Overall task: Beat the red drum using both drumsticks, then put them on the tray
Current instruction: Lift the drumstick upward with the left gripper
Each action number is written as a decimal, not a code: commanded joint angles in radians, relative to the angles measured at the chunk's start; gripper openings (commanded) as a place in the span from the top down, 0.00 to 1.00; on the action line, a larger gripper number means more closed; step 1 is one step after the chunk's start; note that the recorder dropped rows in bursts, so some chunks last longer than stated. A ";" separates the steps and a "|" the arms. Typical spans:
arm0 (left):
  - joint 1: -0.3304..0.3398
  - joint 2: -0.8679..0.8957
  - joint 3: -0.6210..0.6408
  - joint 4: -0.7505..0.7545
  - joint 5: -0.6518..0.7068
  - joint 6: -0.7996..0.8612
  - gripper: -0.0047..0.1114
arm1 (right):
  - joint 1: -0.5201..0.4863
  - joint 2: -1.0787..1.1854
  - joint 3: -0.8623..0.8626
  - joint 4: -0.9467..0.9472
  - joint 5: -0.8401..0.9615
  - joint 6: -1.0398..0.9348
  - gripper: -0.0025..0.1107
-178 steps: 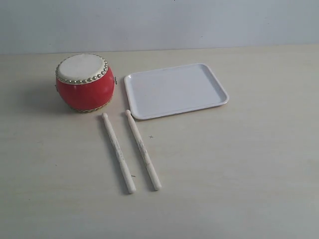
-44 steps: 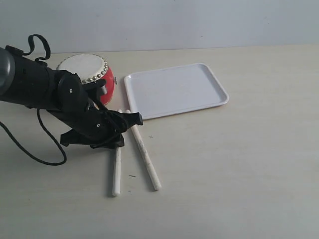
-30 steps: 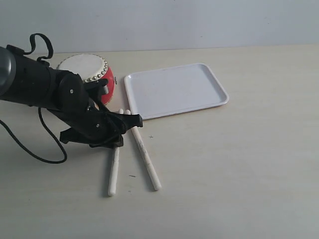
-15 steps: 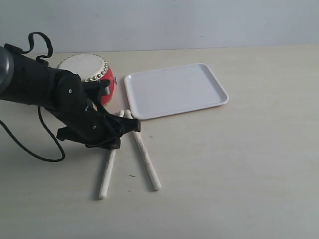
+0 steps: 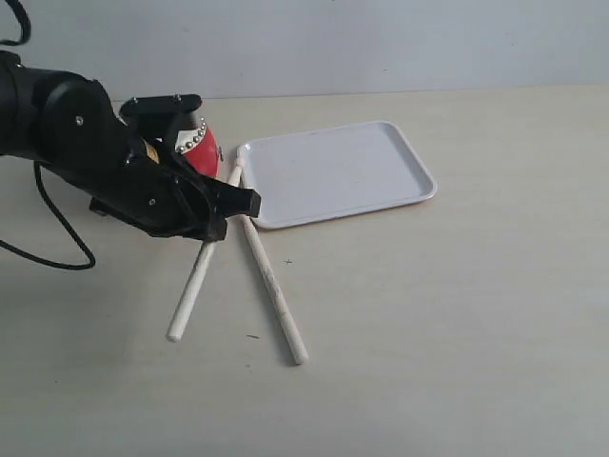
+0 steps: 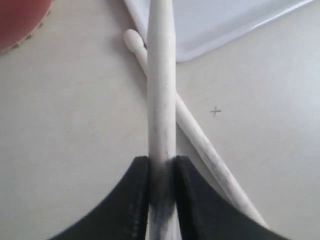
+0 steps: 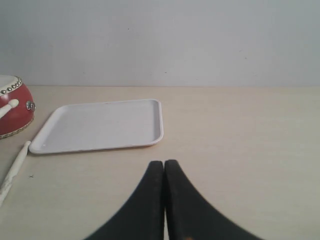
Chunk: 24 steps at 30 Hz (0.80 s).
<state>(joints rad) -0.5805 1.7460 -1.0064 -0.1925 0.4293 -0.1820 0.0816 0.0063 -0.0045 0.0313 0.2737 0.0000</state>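
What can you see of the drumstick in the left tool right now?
The held drumstick is a slim, straight, pale wooden stick with grey smudges near the grip. The left tool is shut on its shaft, one black finger on each side. It is tilted, with its tip raised beside the red drum near the tray corner and its butt end low. In the left wrist view it crosses over the other drumstick, which lies flat. Whether the butt touches the table is unclear.

We see a pale beige worktop (image 5: 457,314) bearing a small dark cross mark (image 5: 288,262), with a plain whitish wall (image 5: 381,43) behind.
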 commanded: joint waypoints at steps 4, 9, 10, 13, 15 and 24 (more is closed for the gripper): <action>-0.004 -0.149 0.003 0.006 0.054 0.161 0.96 | -0.008 -0.006 0.004 -0.002 -0.007 0.000 0.98; -0.004 -0.269 0.003 0.006 0.065 0.182 0.96 | -0.008 -0.006 0.004 -0.002 -0.007 0.000 0.98; -0.004 -0.301 0.003 0.006 0.065 0.182 0.96 | -0.008 -0.006 0.004 -0.002 -0.007 0.000 0.98; -0.004 -0.407 0.003 0.006 0.078 0.182 0.96 | -0.008 -0.006 0.004 -0.002 -0.007 0.000 0.98; -0.004 -0.476 0.003 0.006 0.094 0.182 0.96 | -0.008 -0.006 0.004 -0.002 -0.007 0.000 0.98; -0.004 -0.838 0.068 0.002 0.110 0.225 0.96 | -0.008 -0.006 0.004 -0.002 -0.007 0.000 0.98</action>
<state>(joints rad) -0.5805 1.0045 -0.9640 -0.1883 0.5322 0.0193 0.0816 0.0063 -0.0045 0.0313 0.2737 0.0000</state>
